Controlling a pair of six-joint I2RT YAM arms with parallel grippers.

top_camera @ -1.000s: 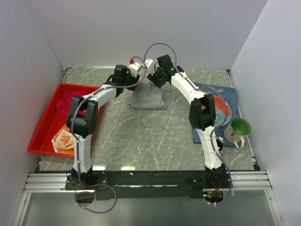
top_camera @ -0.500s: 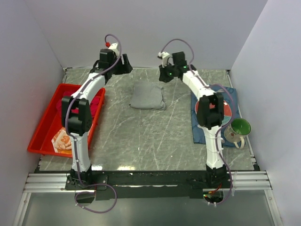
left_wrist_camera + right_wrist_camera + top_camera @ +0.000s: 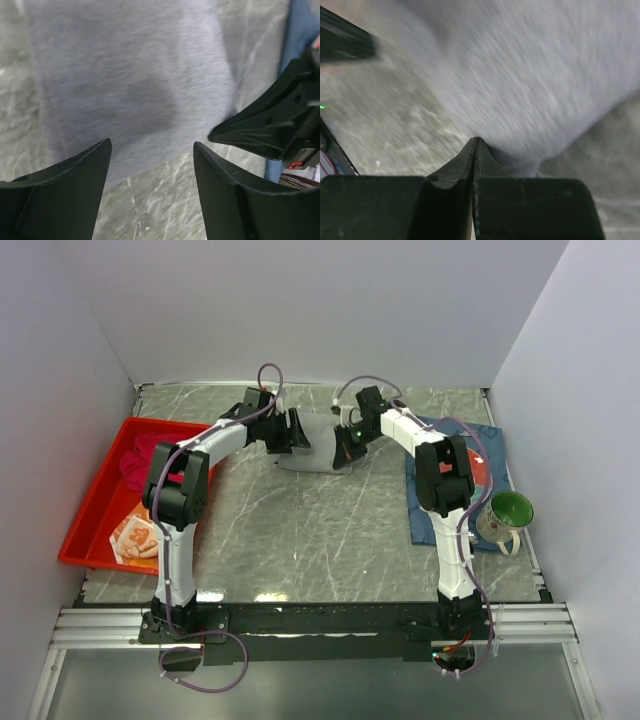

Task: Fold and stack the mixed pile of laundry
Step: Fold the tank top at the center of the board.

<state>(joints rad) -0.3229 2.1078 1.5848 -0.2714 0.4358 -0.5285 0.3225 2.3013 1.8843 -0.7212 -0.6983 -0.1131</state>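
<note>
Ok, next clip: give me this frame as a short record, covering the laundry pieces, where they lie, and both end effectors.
grey garment: folded, mid-table, far side, between the two end effectors
crimson shirt: bunched in the red tray, far end
patterned cloth: in the red tray, near end
left end effector: open, over the grey garment
right end effector: shut, tip at the garment's edge; no pinch of cloth discernible
stack: not yet formed
other items: green mug and blue placemat, right side

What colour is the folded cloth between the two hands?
The cloth is plain grey; left wrist view shows it best.
</note>
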